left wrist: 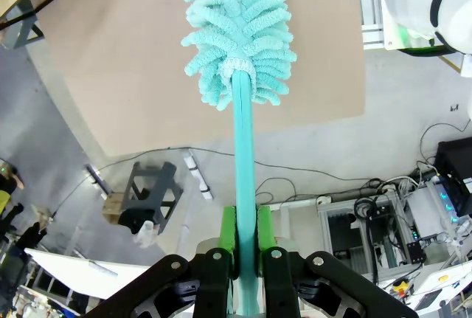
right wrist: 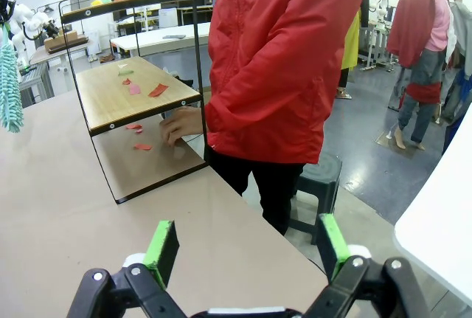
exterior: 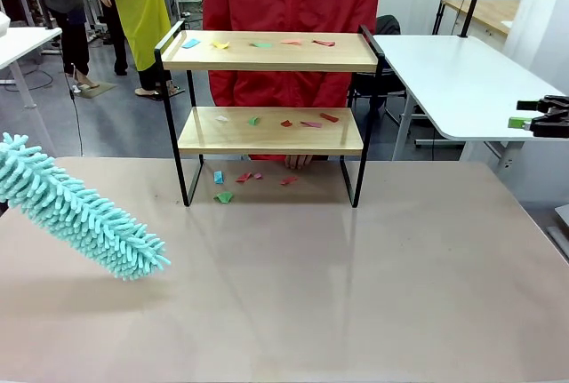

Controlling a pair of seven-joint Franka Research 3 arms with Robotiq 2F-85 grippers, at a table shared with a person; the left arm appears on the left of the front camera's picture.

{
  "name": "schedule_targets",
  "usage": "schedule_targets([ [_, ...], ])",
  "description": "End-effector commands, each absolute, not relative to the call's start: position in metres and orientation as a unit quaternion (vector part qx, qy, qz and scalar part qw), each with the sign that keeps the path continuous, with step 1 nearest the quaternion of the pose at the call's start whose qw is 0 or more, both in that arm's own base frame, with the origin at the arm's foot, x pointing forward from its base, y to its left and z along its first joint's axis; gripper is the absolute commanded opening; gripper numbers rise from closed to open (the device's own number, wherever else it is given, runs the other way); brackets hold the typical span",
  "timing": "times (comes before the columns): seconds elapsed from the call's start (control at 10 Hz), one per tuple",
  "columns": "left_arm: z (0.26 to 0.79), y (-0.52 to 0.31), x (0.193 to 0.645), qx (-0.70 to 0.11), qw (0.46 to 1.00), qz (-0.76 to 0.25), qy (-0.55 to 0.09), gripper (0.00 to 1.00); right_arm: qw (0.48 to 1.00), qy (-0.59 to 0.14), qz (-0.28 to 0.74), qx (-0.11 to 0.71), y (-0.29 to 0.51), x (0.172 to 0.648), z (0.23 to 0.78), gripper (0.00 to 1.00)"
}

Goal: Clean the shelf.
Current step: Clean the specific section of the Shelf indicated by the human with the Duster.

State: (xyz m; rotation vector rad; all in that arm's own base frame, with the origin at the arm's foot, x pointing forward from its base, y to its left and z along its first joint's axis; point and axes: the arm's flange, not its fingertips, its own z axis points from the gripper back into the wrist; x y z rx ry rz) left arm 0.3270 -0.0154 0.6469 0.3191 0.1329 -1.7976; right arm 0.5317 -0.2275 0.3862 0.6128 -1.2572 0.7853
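Observation:
The shelf [exterior: 267, 54] stands at the table's far middle, two wooden boards in a black frame. Coloured paper scraps [exterior: 258, 43] lie on the top board, more scraps [exterior: 307, 122] on the lower board, and others [exterior: 224, 196] on the table beneath it. A fluffy teal duster [exterior: 80, 210] slants in from the left, its tip low over the table and well short of the shelf. My left gripper [left wrist: 245, 218] is shut on the duster's teal handle [left wrist: 245, 163]. My right gripper [right wrist: 248, 244] stands open with nothing in it, off the table's right side [exterior: 526, 116], facing the shelf [right wrist: 133, 89].
A person in a red jacket [exterior: 293, 10] stands behind the shelf, one hand [right wrist: 181, 125] resting on the table under the lower board. A white side table [exterior: 462, 81] is at the right. The brown tabletop [exterior: 356, 276] in front of the shelf is bare.

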Motion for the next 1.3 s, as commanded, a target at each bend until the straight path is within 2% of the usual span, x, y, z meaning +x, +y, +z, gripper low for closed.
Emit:
schedule_targets([
  [0.0,0.651,-0.014,0.326,0.14,0.603,-0.783,0.055,0.13,0.701,-0.562,0.343,0.273,-0.221,0.532,0.395,1.0],
  [0.3,0.647,-0.015,0.327,0.138,0.61,-0.778,0.058,0.13,0.701,-0.562,0.343,0.273,-0.221,0.532,0.395,1.0],
  [0.4,0.64,-0.023,0.326,0.09,0.613,-0.785,0.017,0.13,0.701,-0.562,0.343,0.273,-0.221,0.532,0.395,1.0],
  [0.6,0.619,-0.039,0.308,0.044,0.613,-0.788,-0.035,0.13,0.701,-0.562,0.343,0.273,-0.221,0.532,0.395,1.0],
  [1.2,0.548,-0.094,0.241,-0.084,0.686,-0.701,-0.174,0.13,0.701,-0.562,0.343,0.273,-0.221,0.532,0.395,1.0],
])
